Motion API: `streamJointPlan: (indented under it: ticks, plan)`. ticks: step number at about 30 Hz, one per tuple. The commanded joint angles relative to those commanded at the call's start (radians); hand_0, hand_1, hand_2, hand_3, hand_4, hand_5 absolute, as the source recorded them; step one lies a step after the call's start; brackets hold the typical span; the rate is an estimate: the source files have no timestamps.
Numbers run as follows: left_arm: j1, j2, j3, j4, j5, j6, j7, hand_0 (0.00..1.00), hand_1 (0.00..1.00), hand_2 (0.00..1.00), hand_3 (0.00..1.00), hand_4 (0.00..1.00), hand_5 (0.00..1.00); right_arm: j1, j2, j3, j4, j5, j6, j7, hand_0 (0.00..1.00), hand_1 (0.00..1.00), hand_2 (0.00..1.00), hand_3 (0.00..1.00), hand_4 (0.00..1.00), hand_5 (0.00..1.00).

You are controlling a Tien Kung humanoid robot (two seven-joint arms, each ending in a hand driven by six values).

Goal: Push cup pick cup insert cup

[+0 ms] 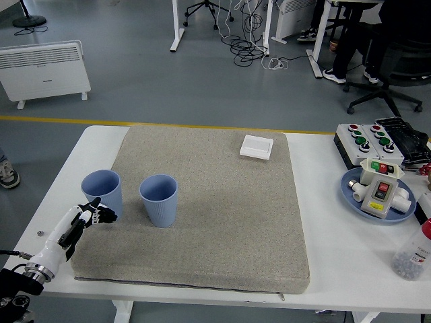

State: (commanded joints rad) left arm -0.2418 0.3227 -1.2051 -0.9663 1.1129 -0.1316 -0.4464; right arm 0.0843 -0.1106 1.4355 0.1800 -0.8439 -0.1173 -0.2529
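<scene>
In the head view we see a white desk (81, 145) covered in the middle by a grey mat (222, 222). Two blue cups stand upright on the mat's left part: the left cup (102, 191) at the mat's left edge and the right cup (159, 199) just beside it, with a narrow gap between them. Our left hand (94, 215) reaches in from the lower left corner, its black fingers (104, 216) curled loosely and grasping nothing; they sit at the base of the left cup on its near side, and we cannot tell whether they touch it. Our right hand is out of the picture. A small white box (256, 146) lies flat near the mat's far edge. On the desk's right side we see a black button box (369, 142), a blue plate (350, 190) carrying a switch unit, and a clear bottle (414, 252) at the right edge. Beyond the desk a white heater (44, 70) stands on the floor.
</scene>
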Motion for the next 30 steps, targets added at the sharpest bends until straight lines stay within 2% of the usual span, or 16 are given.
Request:
streamJointPlan:
  ticks: [2,11,15,18,30]
  plan:
    - [-0.024,0.004,0.017,0.016,0.001,0.0,0.002,0.592,0.556,0.513,0.471,0.631,0.998,-0.001,0.0,0.0,0.0,-0.004,0.001,-0.001,0.75,0.61,0.585,0.582,0.105,0.581]
    - [-0.072,0.016,0.061,0.062,-0.008,-0.003,0.001,0.592,0.556,0.513,0.471,0.63,0.998,0.001,0.001,-0.005,0.0,0.0,0.001,-0.002,0.75,0.61,0.585,0.583,0.105,0.582]
    - [-0.086,0.015,0.073,0.077,-0.011,-0.004,0.0,0.592,0.556,0.514,0.472,0.63,0.998,0.002,0.002,-0.004,0.0,-0.003,0.002,-0.002,0.75,0.611,0.586,0.582,0.105,0.582]
    - [-0.119,0.01,0.094,0.107,-0.013,-0.005,-0.001,0.592,0.556,0.514,0.472,0.63,0.998,0.006,0.003,-0.005,0.0,-0.002,0.002,-0.002,0.75,0.611,0.586,0.582,0.105,0.582]
    - [-0.195,-0.003,0.143,0.174,-0.027,-0.006,-0.004,0.594,0.562,0.517,0.472,0.628,0.998,0.009,0.005,-0.009,0.0,-0.001,0.002,-0.003,0.75,0.611,0.585,0.583,0.104,0.583]
